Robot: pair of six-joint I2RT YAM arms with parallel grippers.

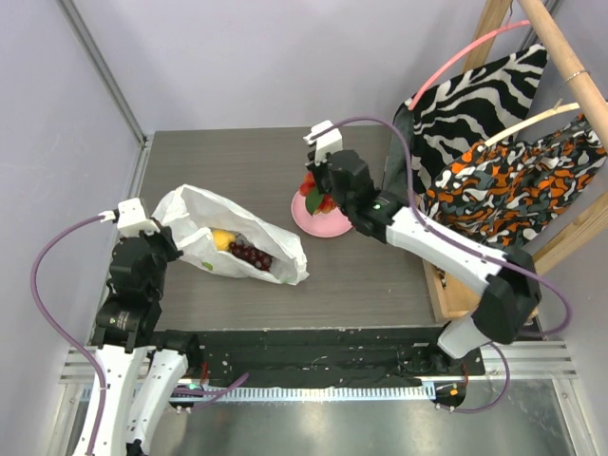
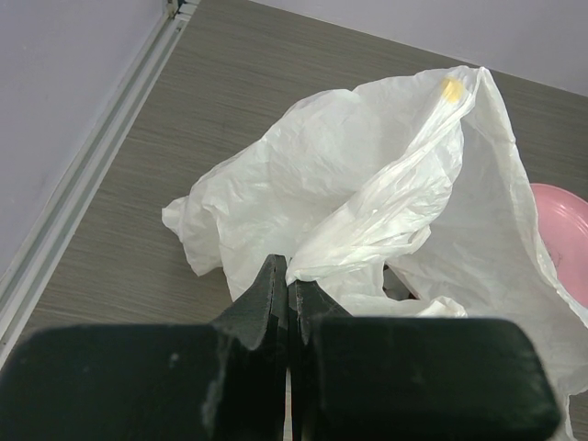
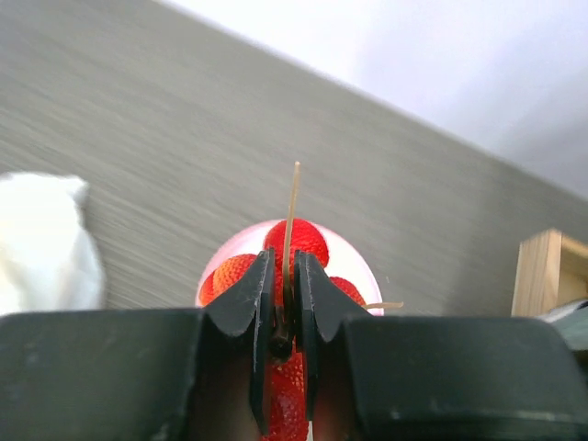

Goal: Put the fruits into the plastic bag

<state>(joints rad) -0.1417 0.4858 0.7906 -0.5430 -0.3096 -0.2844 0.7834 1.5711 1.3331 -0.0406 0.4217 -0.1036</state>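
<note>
A dark wood-grain table (image 1: pixel 361 285) sits between pale lilac walls, with striped and patterned cloths (image 1: pixel 494 142) hung on a wooden frame past its right edge. The job looks roughly half done. The plastic bag (image 1: pixel 204 223) lies crumpled near the left edge, about midway between the far and near edges. Through its open mouth show a lemon (image 1: pixel 221 239) and a dark grape bunch (image 1: pixel 252 255), with a small green piece (image 1: pixel 208 265) at the near lip (in or out, hard to say). What is left is the red fruits (image 1: pixel 318 198), strawberry-like in the wrist view, hanging from the right claw above the pink plate (image 1: pixel 323 226) around the middle of the table, just right of the bag.

The left claw (image 2: pixel 289 287) is pinched together on a fold of the bag's rim, on the side facing the left edge, and holds the plastic up. The right claw (image 3: pixel 285 276) sits directly over the plate with its fingers closed on a thin pale stalk (image 3: pixel 292 207) that rises between them. Red fruit shows just below and between the fingers. That piece is off the plate. To finish, the red fruits need carrying left to the bag's mouth, which is near the plate but apart from it.
</note>
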